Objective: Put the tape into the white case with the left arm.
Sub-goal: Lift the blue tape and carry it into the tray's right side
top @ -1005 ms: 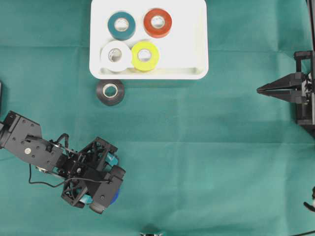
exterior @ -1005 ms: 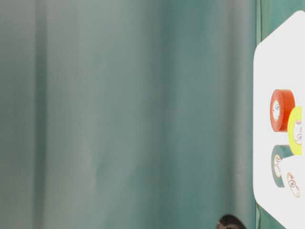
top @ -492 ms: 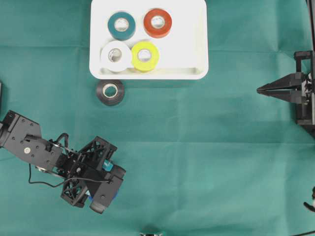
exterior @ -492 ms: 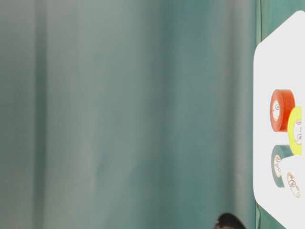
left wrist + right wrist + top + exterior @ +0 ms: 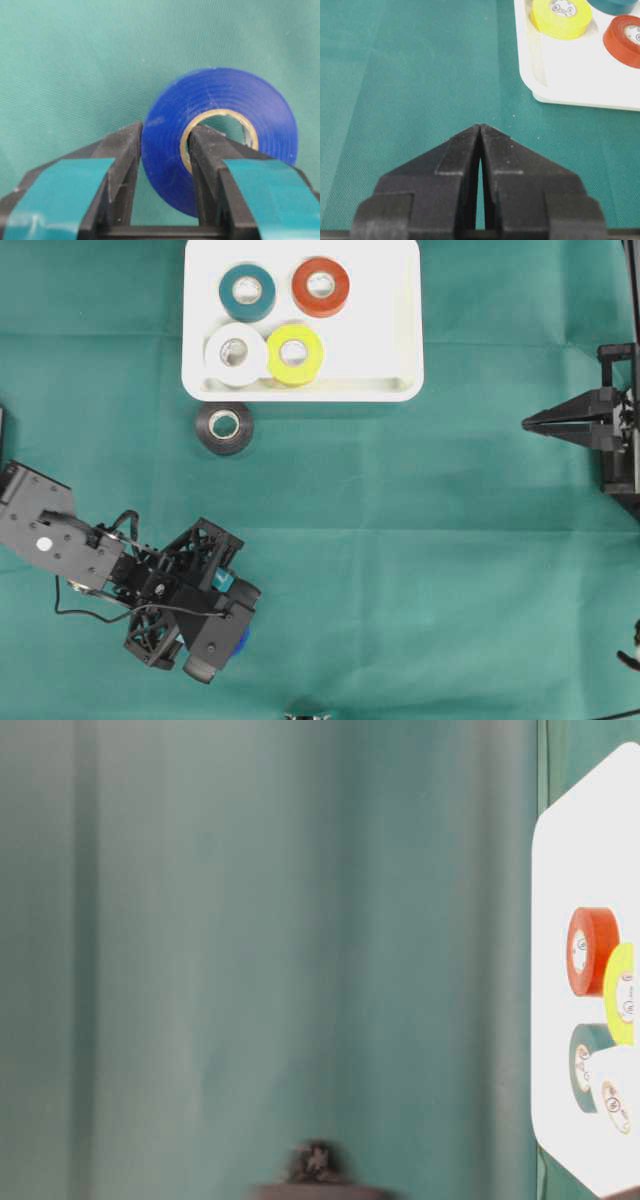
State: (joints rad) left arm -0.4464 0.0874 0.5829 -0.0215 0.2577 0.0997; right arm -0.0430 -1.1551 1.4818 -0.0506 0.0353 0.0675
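My left gripper (image 5: 232,625), with teal bands on its fingers, sits at the lower left of the green cloth. It is shut on a blue tape roll (image 5: 215,90). In the left wrist view one finger (image 5: 125,150) presses the roll's outer face and the other stands inside its core. From overhead only a sliver of the blue tape roll (image 5: 240,641) shows under the wrist. The white case (image 5: 385,335) lies at the top centre, far from this gripper. My right gripper (image 5: 528,423), all black, is shut and empty at the right edge.
Inside the case lie a teal roll (image 5: 247,291), a red roll (image 5: 320,286), a white roll (image 5: 234,352) and a yellow roll (image 5: 294,352). A black roll (image 5: 224,427) rests on the cloth just below the case's front left corner. A dark blurred shape (image 5: 315,1175) shows at the bottom of the table-level view.
The left gripper's fingers have closed onto the blue roll, and the wrist has shifted slightly. A dark blurred shape has moved left along the bottom of the table-level view. The right arm has not moved.
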